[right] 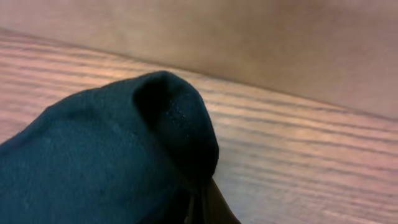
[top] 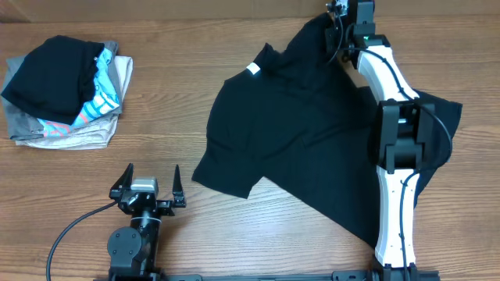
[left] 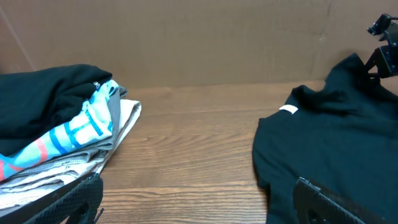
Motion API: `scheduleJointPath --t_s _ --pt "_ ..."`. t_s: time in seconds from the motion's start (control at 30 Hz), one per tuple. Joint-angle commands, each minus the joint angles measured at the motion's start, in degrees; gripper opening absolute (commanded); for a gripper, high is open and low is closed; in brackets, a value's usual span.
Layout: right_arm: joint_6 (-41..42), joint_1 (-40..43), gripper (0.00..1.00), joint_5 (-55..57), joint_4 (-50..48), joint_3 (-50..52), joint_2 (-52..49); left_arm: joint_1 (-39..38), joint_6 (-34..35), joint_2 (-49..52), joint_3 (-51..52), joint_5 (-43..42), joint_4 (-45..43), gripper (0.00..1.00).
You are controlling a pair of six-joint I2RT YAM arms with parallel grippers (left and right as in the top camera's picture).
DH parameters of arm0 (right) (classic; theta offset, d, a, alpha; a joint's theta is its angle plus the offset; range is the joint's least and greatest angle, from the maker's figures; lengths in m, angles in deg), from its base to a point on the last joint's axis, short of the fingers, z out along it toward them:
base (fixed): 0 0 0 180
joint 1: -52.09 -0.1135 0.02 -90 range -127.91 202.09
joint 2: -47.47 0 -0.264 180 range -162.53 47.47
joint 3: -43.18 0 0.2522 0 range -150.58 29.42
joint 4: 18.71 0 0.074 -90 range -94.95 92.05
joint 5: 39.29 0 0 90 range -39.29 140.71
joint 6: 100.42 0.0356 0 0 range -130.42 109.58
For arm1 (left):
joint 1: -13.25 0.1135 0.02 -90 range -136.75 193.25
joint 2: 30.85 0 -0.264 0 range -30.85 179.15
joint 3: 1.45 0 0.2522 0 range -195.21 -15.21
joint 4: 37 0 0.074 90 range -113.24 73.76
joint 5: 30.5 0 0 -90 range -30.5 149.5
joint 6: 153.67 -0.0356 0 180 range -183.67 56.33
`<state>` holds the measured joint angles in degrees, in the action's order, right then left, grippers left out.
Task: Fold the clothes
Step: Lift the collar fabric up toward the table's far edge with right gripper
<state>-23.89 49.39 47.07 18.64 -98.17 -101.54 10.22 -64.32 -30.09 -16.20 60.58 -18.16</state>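
Note:
The clothes, a black T-shirt (top: 297,133) with a small white neck label (top: 253,69), lie spread and rumpled across the right half of the table. My right gripper (top: 337,17) is at the shirt's far edge, shut on a bunched fold of the black fabric (right: 112,155). In the right wrist view that fold rises in a hump over the gripper (right: 199,208) and hides most of the fingers. My left gripper (top: 152,168) stands open near the front left, over bare wood. In the left wrist view the shirt (left: 336,143) lies just beyond the right finger of the open left gripper (left: 196,205).
A pile of folded garments (top: 62,94) sits at the far left: grey below, turquoise-patterned in the middle, black on top. It is at the left in the left wrist view (left: 56,124). Bare wooden table (top: 172,101) lies between pile and shirt. A brown wall backs the table.

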Motion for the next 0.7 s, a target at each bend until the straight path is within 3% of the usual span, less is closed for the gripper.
scheduleJointPath --t_s 0.0,0.07,0.13,0.17,0.2,0.33,0.47,0.6,0.67 --pt "-0.24 0.55 0.04 3.17 -3.43 -1.05 -0.5 -0.52 -1.09 -0.44 0.44 -0.68 -0.22 1.0" --pt "0.31 0.55 0.04 4.59 -5.46 -1.05 -0.55 -0.52 -1.09 -0.44 0.44 -0.68 -0.22 1.0" --pt "2.32 0.55 0.13 6.27 -7.76 -1.07 -0.52 -0.52 -1.09 -0.44 0.44 -0.66 -0.22 1.0" --pt "3.54 0.55 0.39 7.08 -8.79 -1.14 -0.46 -0.52 -1.09 -0.44 0.44 -0.68 -0.22 1.0" --pt "4.74 0.55 0.72 7.85 -9.44 -1.51 -0.37 -0.52 -1.09 -0.44 0.44 -0.68 -0.22 1.0" --pt "6.51 0.55 0.81 8.07 -7.17 -4.13 1.16 -0.55 -1.09 -0.44 0.44 -0.66 -0.22 1.0" --pt "10.69 0.55 0.79 6.29 -0.22 -6.14 5.57 -0.52 -1.09 -0.44 0.44 -0.68 -0.22 1.0" --pt "12.04 0.55 0.42 -6.47 14.97 -6.54 10.32 -0.52 -1.09 -0.44 0.44 -0.68 -0.22 1.0" --pt "12.07 0.52 0.38 -8.83 19.45 -6.51 10.36 -0.52 -1.09 -0.44 0.44 -0.66 -0.22 1.0"
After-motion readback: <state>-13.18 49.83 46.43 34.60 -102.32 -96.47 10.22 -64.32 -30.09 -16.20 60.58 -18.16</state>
